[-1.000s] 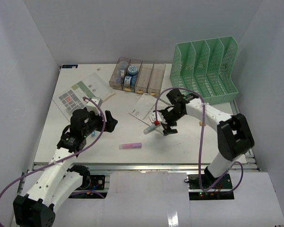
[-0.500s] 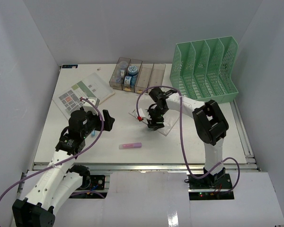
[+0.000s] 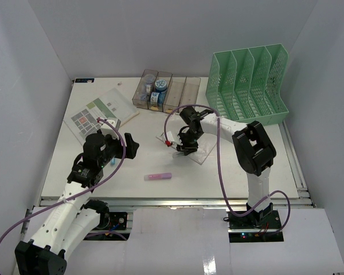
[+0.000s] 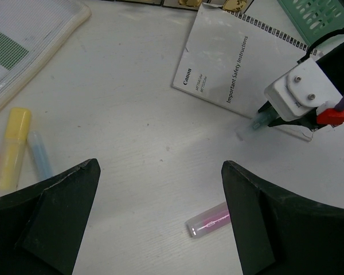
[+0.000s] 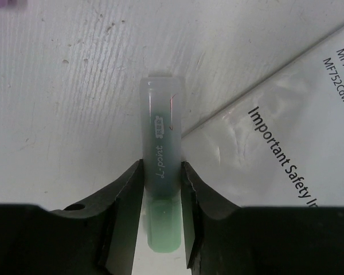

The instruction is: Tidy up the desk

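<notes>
The white desk holds scattered stationery. My right gripper is down at the desk's middle, at the left edge of a sleeved safety booklet. It is shut on a green marker, with both fingers pressed against the barrel. The marker's frosted cap end points away from the wrist and lies on the desk. My left gripper is open and holds nothing. It hovers over the desk, with a pink marker lying just inside its right finger. That pink marker lies near the front edge.
A green mesh file rack stands at the back right. A row of clear bins sits at the back centre. A zip pouch with printed sheets lies at the back left. A yellow highlighter and a blue pen lie beside it.
My right arm swung left over the booklet and its jaws closed onto the green marker. The left arm barely moved and stays open.
</notes>
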`<state>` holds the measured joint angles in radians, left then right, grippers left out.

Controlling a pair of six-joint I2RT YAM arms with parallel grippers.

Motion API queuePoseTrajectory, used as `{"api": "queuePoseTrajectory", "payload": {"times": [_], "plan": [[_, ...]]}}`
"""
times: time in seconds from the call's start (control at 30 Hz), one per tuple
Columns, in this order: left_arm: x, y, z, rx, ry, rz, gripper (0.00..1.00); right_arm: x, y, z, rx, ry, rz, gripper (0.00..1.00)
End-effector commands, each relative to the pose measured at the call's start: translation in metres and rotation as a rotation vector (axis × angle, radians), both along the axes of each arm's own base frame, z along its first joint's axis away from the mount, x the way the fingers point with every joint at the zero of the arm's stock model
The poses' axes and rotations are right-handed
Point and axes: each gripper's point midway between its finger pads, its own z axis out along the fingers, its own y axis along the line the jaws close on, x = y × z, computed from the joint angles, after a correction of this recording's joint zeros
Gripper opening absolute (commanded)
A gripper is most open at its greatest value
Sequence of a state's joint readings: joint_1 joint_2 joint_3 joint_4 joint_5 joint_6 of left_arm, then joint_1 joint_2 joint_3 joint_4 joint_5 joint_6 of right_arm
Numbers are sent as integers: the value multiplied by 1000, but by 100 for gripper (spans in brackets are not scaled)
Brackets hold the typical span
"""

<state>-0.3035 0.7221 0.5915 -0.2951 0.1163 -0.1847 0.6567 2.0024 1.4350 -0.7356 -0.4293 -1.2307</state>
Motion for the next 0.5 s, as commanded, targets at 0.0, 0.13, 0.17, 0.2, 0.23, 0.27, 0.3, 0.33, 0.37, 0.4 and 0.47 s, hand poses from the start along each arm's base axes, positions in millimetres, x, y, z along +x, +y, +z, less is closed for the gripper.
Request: {"api": "queuePoseTrajectory", "payload": {"times": [0.0, 0.13, 0.17, 0.2, 0.23, 0.27, 0.3, 0.33, 0.37, 0.4, 0.47], "plan": [[-1, -9, 8, -37, -4, -43, 98, -5, 4, 17, 44, 14, -42, 30], [-5, -16, 7, -62, 13, -73, 98, 2, 15, 42, 118, 44, -121, 23], [-5, -16, 7, -66, 13, -73, 98, 5, 17, 50, 134, 48, -147, 20], [-6, -16, 8, -69, 12, -72, 98, 11, 20, 57, 149, 49, -177, 17], [-6, -15, 9, -74, 8, -67, 98, 20, 23, 67, 170, 54, -224, 16], [-7, -15, 11, -80, 2, -60, 98, 32, 28, 80, 196, 62, -280, 15], [-7, -14, 11, -82, 1, -54, 98, 43, 32, 91, 219, 84, -349, 14], [-7, -13, 11, -82, 0, -48, 98, 54, 35, 101, 242, 111, -423, 13], [-7, -12, 12, -82, -2, -43, 98, 69, 40, 113, 271, 126, -481, 12], [-7, -11, 12, -81, -3, -38, 98, 87, 43, 128, 308, 123, -533, 12], [-6, -9, 11, -76, -1, -27, 98, 113, 44, 137, 339, 82, -625, 11]]}}
